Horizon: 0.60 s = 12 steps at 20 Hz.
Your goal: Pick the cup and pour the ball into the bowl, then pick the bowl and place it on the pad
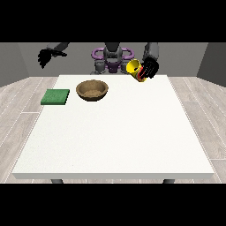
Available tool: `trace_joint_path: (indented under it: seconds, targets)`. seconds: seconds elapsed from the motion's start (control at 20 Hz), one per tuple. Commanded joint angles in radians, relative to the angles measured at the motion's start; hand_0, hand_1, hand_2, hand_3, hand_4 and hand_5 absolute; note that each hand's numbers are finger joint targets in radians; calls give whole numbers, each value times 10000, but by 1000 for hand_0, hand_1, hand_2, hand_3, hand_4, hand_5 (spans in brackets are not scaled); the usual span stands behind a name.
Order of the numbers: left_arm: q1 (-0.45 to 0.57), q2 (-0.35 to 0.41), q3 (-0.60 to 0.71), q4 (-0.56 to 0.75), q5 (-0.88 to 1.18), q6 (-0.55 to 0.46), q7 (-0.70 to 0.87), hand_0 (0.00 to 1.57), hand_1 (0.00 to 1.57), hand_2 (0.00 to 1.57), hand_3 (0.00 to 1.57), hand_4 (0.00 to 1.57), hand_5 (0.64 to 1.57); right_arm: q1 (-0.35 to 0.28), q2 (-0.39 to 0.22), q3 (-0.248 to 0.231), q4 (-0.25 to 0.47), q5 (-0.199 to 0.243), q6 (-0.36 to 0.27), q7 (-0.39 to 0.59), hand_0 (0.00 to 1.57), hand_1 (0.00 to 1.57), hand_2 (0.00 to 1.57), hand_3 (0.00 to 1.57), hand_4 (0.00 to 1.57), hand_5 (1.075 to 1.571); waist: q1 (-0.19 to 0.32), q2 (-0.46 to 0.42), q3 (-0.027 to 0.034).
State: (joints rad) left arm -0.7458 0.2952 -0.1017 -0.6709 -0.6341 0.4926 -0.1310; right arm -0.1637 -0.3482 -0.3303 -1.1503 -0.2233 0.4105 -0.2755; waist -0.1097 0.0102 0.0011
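A yellow cup [134,68] with a red side is held above the table's far edge, tilted with its mouth towards the view's left. The hand at the view's right [150,69] has its black fingers curled round it. A brown wooden bowl [92,90] stands on the table to the left of and below the cup. A green pad [55,97] lies flat near the table's left edge, beside the bowl. The hand at the view's left [44,57] hangs in the air beyond the table's far left corner, fingers loosely spread, holding nothing. No ball is visible.
The white table [114,141] stretches wide towards the camera. The robot's torso [112,59] stands behind the far edge, between the two arms.
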Motion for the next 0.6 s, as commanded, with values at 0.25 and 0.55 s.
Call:
trace_joint_path:
  seconds: [0.25,0.55]
  targets:
    - [-1590,-632,-2216,512,-3650,236,3336,1559,1559,1571,1571,1571,1207,-580,-183,-55,586,-112,93,356,0,0,0,0,0,1570,-135,-486,9]
    - [-2114,-1273,-4167,837,-6090,-682,4468,1501,1501,1571,1571,1380,1400,-328,-517,-245,1169,-192,633,-6,0,0,0,0,0,1571,-209,-754,17]
